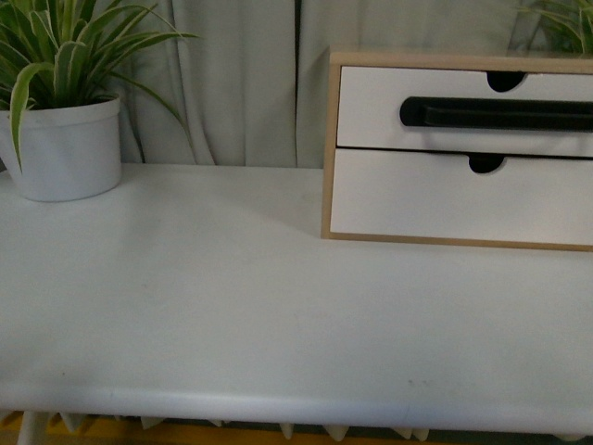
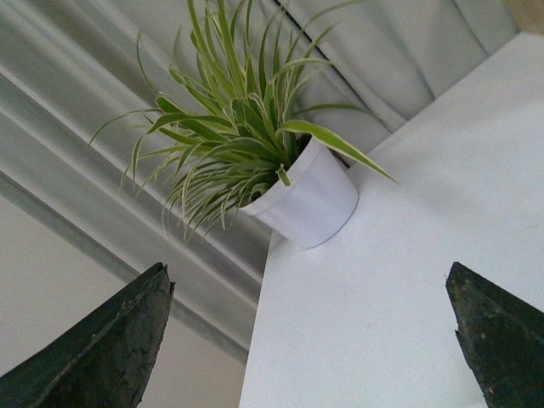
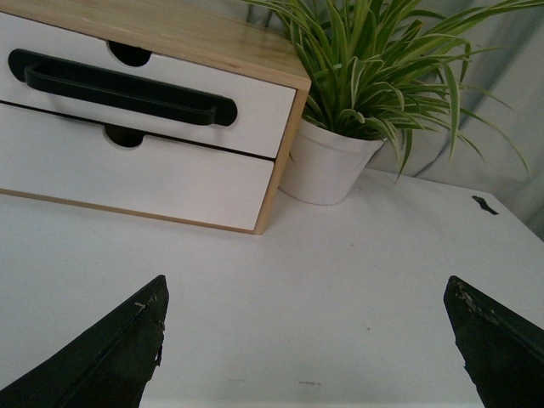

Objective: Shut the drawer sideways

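Jaws of left gripper (image 2: 306, 270) and right gripper (image 3: 306, 280) both spread, empty; black-handled drawer (image 1: 371, 111) sits top slot of wooden box (image 1: 327, 139), fully shut; no contact, push already done.

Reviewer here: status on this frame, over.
Left gripper open, empty; right gripper open, empty. Drawer front looks flush with the box, pushed shut. White plant pot beside the box's end, off the drawer face.

Can't see the right end of the drawer (image 1: 371, 116) or its black bar handle (image 1: 500, 113), chopped off by the front view's edge.
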{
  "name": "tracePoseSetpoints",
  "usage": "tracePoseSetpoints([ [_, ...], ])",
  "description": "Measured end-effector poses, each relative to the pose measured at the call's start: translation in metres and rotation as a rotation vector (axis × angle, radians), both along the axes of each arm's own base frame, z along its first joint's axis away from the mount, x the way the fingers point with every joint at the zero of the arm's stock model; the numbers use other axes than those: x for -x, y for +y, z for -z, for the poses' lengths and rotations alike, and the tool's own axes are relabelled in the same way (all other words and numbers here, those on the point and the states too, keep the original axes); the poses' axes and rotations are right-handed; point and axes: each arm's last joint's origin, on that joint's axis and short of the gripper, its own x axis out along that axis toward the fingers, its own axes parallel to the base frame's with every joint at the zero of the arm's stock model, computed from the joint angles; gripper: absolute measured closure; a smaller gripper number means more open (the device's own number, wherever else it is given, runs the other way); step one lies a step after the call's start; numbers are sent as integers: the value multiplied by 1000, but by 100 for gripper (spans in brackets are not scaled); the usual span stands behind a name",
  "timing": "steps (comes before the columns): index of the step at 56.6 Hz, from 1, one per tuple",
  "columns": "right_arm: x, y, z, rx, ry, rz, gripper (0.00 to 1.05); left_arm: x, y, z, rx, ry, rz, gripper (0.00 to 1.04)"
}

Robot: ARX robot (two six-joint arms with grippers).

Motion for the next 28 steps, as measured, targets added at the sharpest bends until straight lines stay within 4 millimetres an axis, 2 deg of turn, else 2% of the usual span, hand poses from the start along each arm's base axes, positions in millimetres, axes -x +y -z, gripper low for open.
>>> tracePoseSetpoints([
  [9,0,0,0,-11,1,-2,9,0,0,0,50,-1,12,6],
  [12,0,0,0,-16,-1,-2,9,1,1,1,136,38,50,12],
  [17,1,2,4,-118,-74,-97,22,3,3,8,354,127,87,26],
  [19,2,3,8,-155,-83,-109,27,4,5,11,492,135,89,34],
  [24,4,5,21,-217,-82,-117,43,6,8,14,664,125,94,48],
  [28,6,10,29,-238,-81,-87,54,8,11,16,737,114,102,61],
])
